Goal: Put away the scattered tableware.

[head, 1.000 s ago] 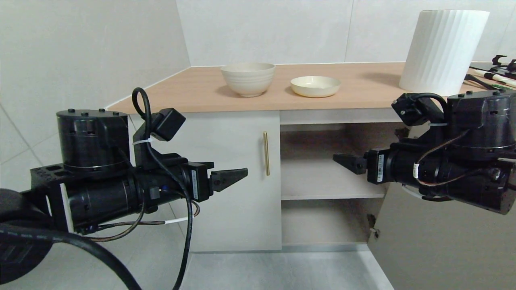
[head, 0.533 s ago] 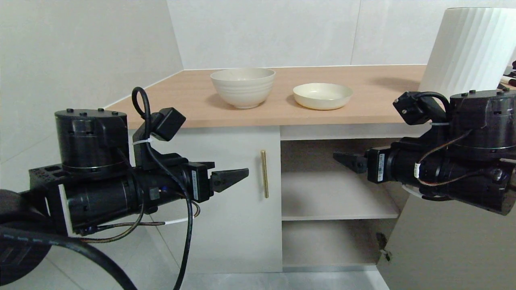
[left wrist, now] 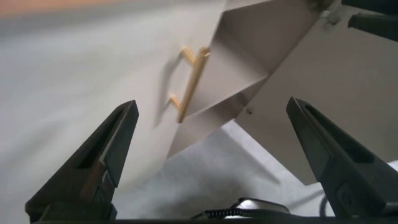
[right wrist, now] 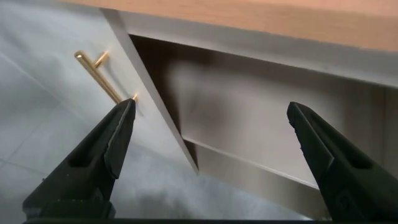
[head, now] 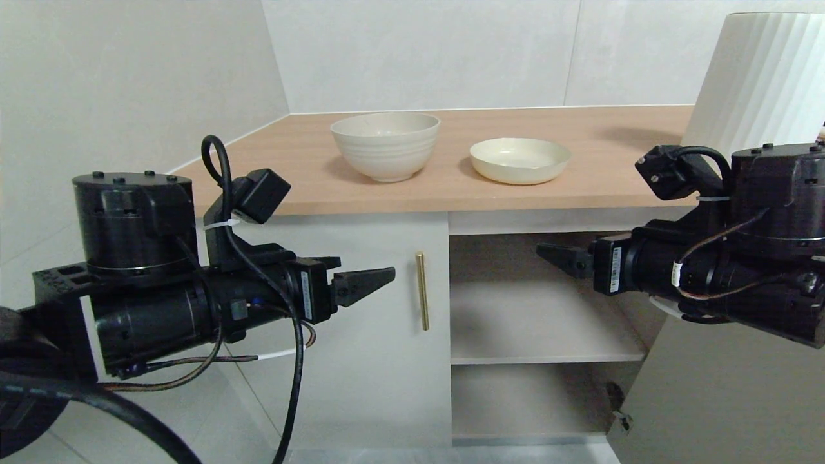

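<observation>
Your left gripper [head: 380, 278] and right gripper [head: 551, 253] hang spread, empty, below the counter [head: 612, 167]; bowl [head: 385, 145] and dish [head: 519, 159] sit on top; raise clear of the edge first, then pinch a rim.

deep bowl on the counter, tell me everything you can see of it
The deep bowl is cream, ceramic-looking, with faint horizontal ridges round its outer wall and a narrow foot. It stands upright on the wooden countertop, above the closed cabinet door, apart from the shallow plate on its right. What shows of its inside is bare. Only the countertop touches it.
</observation>
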{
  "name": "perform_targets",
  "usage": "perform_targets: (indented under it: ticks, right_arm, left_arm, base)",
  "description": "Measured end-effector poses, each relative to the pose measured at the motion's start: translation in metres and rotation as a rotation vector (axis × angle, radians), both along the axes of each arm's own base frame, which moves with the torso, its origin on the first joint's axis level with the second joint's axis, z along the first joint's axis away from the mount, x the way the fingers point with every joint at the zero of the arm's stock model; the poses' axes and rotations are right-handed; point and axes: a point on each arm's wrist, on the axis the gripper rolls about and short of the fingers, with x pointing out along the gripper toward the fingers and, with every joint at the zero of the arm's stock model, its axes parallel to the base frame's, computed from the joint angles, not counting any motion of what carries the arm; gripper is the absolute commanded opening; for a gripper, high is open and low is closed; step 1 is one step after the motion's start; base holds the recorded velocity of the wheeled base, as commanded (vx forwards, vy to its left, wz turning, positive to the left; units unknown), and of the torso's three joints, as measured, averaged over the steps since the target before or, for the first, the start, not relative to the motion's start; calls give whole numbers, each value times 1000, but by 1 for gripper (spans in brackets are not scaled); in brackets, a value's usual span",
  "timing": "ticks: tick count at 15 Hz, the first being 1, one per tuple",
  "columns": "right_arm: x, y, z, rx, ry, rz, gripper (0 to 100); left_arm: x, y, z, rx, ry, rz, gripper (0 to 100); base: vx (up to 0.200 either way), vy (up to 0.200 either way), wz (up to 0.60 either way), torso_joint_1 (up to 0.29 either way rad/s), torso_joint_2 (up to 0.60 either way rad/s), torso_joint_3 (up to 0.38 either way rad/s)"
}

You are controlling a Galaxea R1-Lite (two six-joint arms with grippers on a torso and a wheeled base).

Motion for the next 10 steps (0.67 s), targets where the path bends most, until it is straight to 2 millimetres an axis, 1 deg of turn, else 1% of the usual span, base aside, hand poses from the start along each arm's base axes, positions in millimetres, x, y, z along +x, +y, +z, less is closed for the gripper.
perform_targets:
  ticks: [2,3,6,10]
  right_arm:
    - [-2,-1,2,0,-9,2,100]
    - [-3,-2,1,-3,-5,3,100]
    - [-5,-2,3,1,-14,12,100]
    - [-6,-2,3,0,-14,11,100]
  left_arm:
    - [0,0,1,-2,-3,-1,100]
    - [-1,0,0,0,1,0,100]
    - [-1,0,1,-2,-3,-3,100]
    - [-1,0,1,-2,-3,-1,100]
  base:
    - [0,0,0,24,-171,-308]
    - [0,0,0,90,-393,-354]
    - [0,0,0,58,-541,-344]
    - [0,0,0,135,-461,-334]
